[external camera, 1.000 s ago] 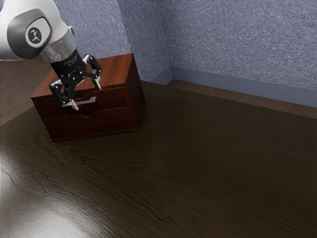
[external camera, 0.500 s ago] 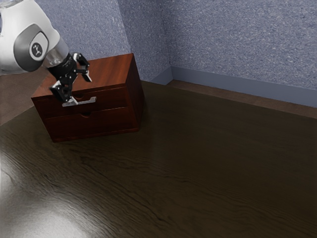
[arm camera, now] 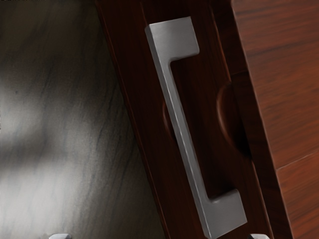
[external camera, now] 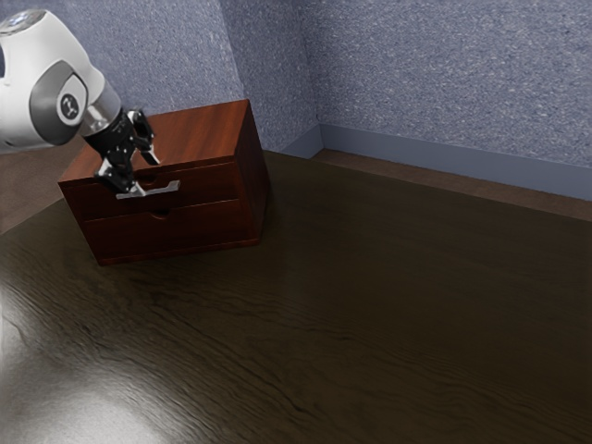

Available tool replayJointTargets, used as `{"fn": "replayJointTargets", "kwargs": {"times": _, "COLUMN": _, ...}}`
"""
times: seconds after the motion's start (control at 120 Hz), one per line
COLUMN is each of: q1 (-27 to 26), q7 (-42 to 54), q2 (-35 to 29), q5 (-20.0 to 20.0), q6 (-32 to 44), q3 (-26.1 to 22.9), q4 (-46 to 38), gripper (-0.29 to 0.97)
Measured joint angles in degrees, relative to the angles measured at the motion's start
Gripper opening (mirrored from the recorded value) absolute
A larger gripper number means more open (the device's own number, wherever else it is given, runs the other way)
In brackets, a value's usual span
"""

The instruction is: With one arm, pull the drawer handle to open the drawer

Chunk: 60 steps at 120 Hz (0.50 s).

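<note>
Two drawers sit one above the other in a small reddish-brown wooden chest point(external camera: 208, 125). It stands on the dark wood-grain bench point(external camera: 370, 305), toward the exterior view's left and near the corner of the blue-grey speckled wall point(external camera: 444, 65). The upper drawer point(external camera: 211, 178) carries a brushed silver metal bar handle point(external camera: 157, 191), a straight bar with a short foot at each end, mounted across the drawer front. In the exterior view that front lies flush with the lower drawer point(external camera: 185, 229), which has a small half-round notch in its top edge just under the bar.

The white arm comes in from the exterior view's upper left. Its black two-finger gripper point(external camera: 130, 185) points down at the end of the bar nearer that view's left, with its tips right at the bar.

In the wrist view the silver metal bar handle point(arm camera: 184, 129) runs slantwise across the dark red drawer front. The bench shows on one side of it and the chest's top panel on the other. Two pale tips of the fingers point(arm camera: 60, 236) show at that view's lower edge. They stand wide apart, with the near foot of the bar between them, closer to one tip than the other. I cannot tell whether either tip touches the metal.
</note>
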Motion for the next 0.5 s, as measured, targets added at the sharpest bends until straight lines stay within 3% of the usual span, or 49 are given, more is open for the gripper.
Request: {"fn": "replayJointTargets", "kwargs": {"times": 0.5, "q1": 2.0, "q7": -1.4, "q2": 2.4, "q5": -1.3, "q6": 1.6, "q3": 0.0, "q4": 0.2, "gripper": 0.33}}
